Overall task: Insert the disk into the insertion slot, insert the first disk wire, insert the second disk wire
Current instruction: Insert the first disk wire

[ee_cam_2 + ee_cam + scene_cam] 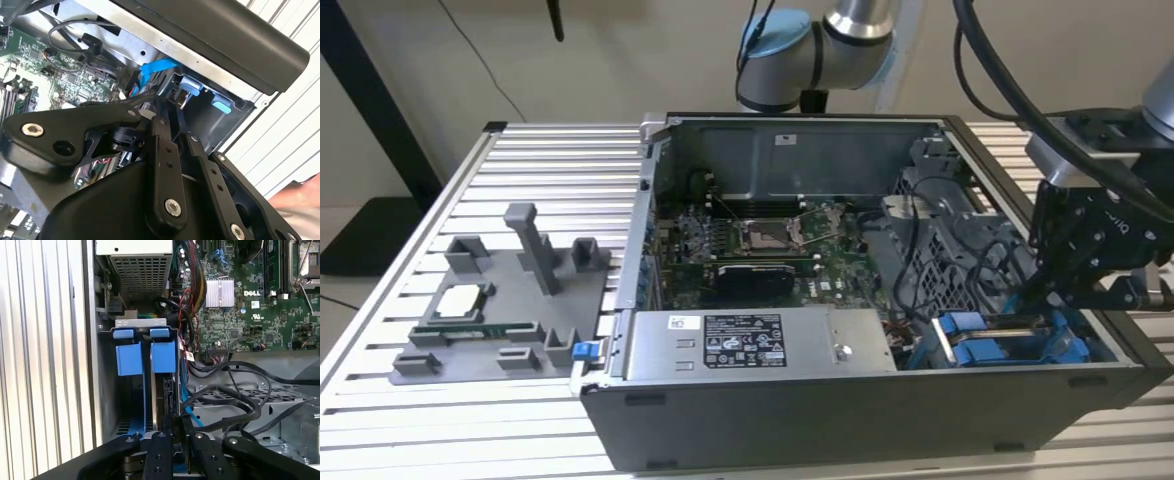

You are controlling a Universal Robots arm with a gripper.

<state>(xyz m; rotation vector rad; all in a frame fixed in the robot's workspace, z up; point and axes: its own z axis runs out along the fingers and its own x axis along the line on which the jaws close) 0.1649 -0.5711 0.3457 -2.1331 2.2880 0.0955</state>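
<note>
The disk (166,395) stands on edge in the insertion slot (163,357), the one of two blue-tabbed bays that lies nearer the motherboard. My gripper (178,432) is at the disk's near end, and its black fingers (160,452) sit close together, shut. In the exterior view the gripper (1049,300) hangs over the blue bay (987,350) at the case's right front corner. The second wrist view shows the gripper (177,137) pointing into that corner. A thin blue cable (186,407) and loose black cables (235,400) run beside the disk; which is a disk wire I cannot tell.
The neighbouring bay (129,360) holds no drive. The silver power-supply box (761,345) and the green motherboard (761,245) fill the case. A grey fixture (507,310) with parts sits on the slatted table at the exterior view's left. A hand (300,200) shows outside the case.
</note>
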